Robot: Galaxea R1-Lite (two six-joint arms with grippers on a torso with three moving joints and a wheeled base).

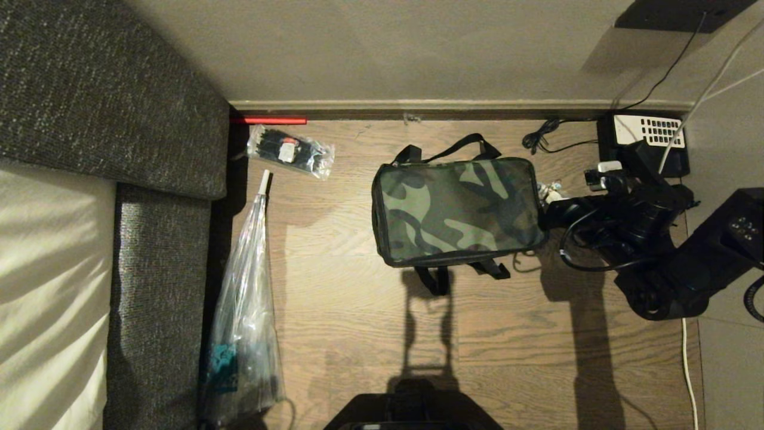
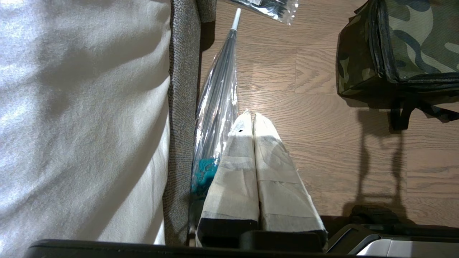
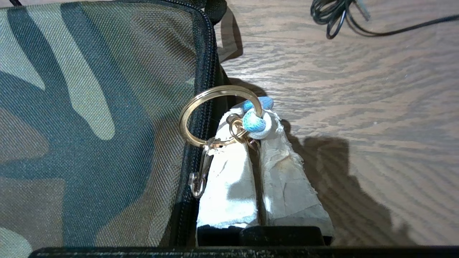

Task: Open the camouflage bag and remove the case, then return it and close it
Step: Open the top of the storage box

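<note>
The camouflage bag [image 1: 456, 209] lies shut on the wooden floor, its zip [image 3: 206, 53] closed along the lid edge. My right gripper [image 1: 547, 197] is at the bag's right end. In the right wrist view this gripper [image 3: 252, 118] is shut on a blue-and-white cord [image 3: 254, 122], which is joined to a brass key ring [image 3: 218, 89] and a small clasp on the zip pull. The case is hidden. My left gripper [image 2: 252, 115] hangs parked over the floor beside the sofa, shut and holding nothing; a corner of the bag [image 2: 412, 43] shows beyond it.
A grey sofa [image 1: 161, 269] with a pale cover fills the left. A long clear umbrella lies folded beside it, with a smaller plastic bag near the baseboard. A black telephone [image 1: 647, 134] and a coiled cable [image 1: 540, 140] sit behind my right arm.
</note>
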